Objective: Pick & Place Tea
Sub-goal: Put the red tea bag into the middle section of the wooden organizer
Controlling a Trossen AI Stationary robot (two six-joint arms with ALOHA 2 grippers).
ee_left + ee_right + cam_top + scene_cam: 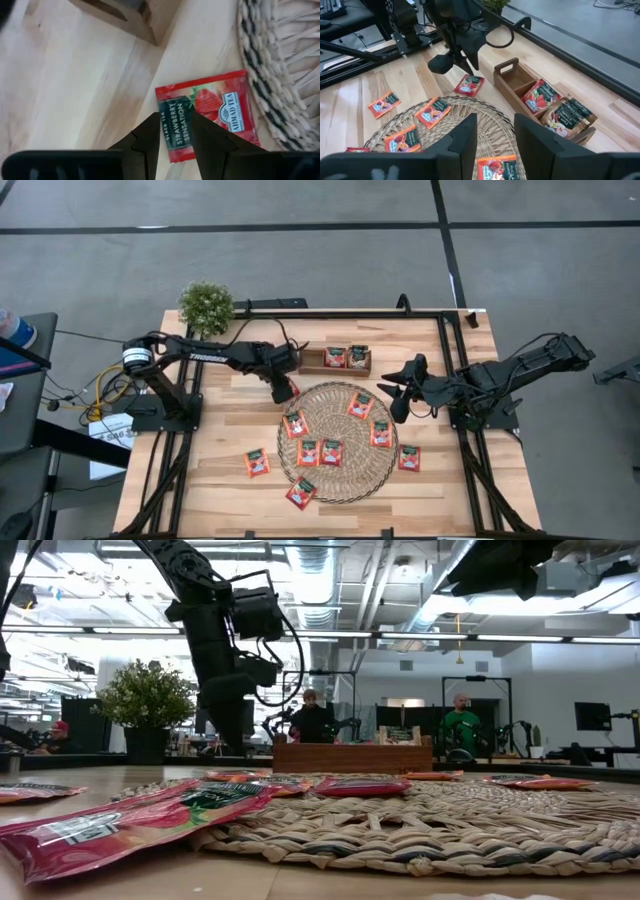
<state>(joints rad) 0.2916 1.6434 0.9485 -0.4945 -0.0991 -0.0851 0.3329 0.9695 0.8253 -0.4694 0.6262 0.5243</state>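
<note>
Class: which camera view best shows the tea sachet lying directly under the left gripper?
The left wrist view: the sachet is near its centre, label legible, below the open left gripper. The right wrist view shows it small; the high view shows only an edge; the low view doesn't show it clearly.

The wooden table (220, 470) carries a round woven mat (337, 480) in its middle part. Beside the mat's far edge stands a small wooden tray (312, 363), and a small green plant (206, 305) stands at the far left corner. Four red sachets lie directly on the wood: one (257, 463) left of the mat, one (409, 458) right of it, one (207, 117) between the tray and the mat, and one (300, 494) partly over the mat's near rim.
</note>
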